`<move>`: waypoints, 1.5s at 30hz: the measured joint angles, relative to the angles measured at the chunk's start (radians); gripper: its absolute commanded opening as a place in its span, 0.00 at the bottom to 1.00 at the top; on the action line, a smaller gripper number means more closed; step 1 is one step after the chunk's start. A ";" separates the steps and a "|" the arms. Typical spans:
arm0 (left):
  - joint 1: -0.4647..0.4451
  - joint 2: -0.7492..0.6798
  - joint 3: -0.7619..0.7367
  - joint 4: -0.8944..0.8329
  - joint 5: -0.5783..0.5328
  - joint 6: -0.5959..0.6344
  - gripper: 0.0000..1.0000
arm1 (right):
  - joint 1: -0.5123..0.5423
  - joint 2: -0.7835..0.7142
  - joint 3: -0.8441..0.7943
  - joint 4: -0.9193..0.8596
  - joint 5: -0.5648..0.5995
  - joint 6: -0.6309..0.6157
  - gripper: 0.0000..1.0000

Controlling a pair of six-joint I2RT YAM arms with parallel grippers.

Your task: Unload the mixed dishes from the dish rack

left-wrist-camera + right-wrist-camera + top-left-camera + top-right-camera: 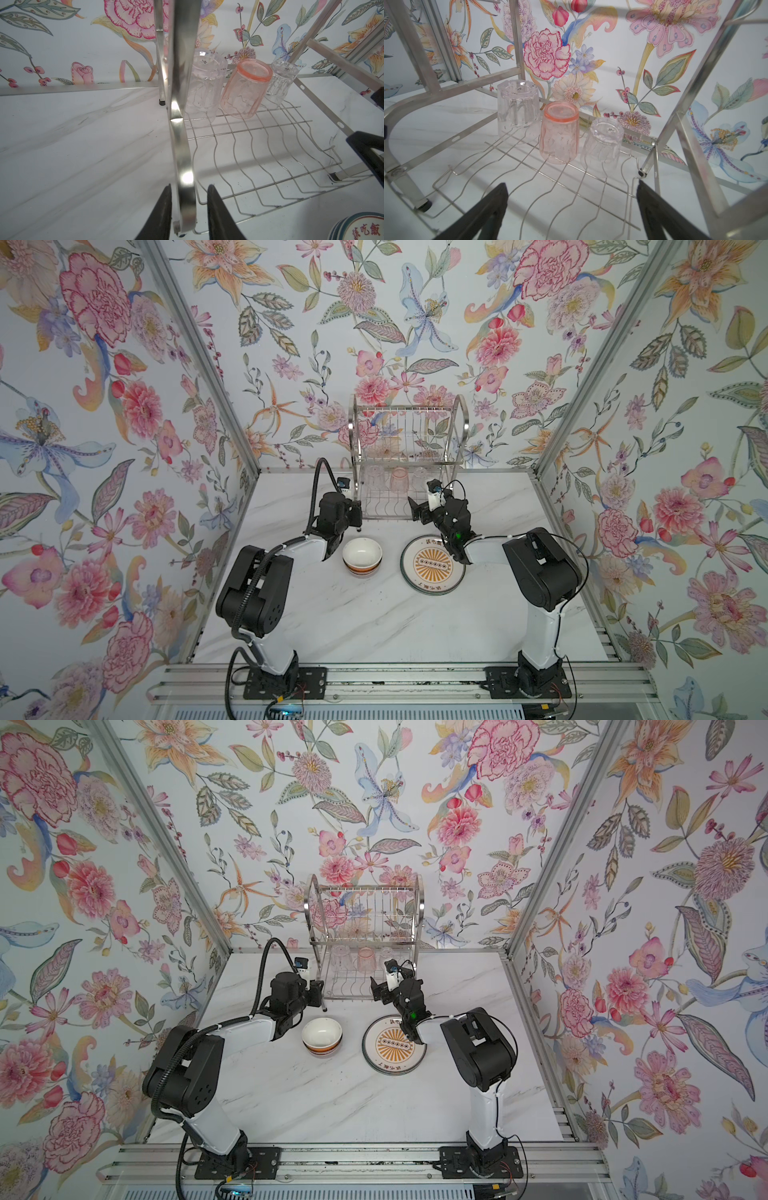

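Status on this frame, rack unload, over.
Left gripper astride dish rack side frame, not clamped. Right gripper wide open before three upturned glasses in rack. Bowl, plate on table. No obstruction seen.

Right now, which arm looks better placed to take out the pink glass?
Right: the right gripper, open, faces the pink glass with nothing between. The left gripper straddles the rack's side frame and would have to back off first.

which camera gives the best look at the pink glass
Right wrist view: the pink glass sits mid-picture, whole and sharp, upside down on the rack's lower shelf between two clear glasses. The left wrist view shows it whole too, beyond the rack's side frame. In both top views it is small and faint.
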 measured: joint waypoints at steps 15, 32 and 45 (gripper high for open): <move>-0.007 0.000 -0.026 0.006 -0.007 -0.028 0.25 | -0.021 0.179 0.245 -0.107 0.067 -0.048 0.93; -0.021 -0.002 -0.030 0.001 -0.026 -0.034 0.25 | -0.056 0.323 0.479 -0.264 0.112 -0.060 0.90; -0.035 -0.003 -0.030 -0.005 -0.048 -0.049 0.25 | -0.082 0.427 0.685 -0.378 0.103 -0.067 0.90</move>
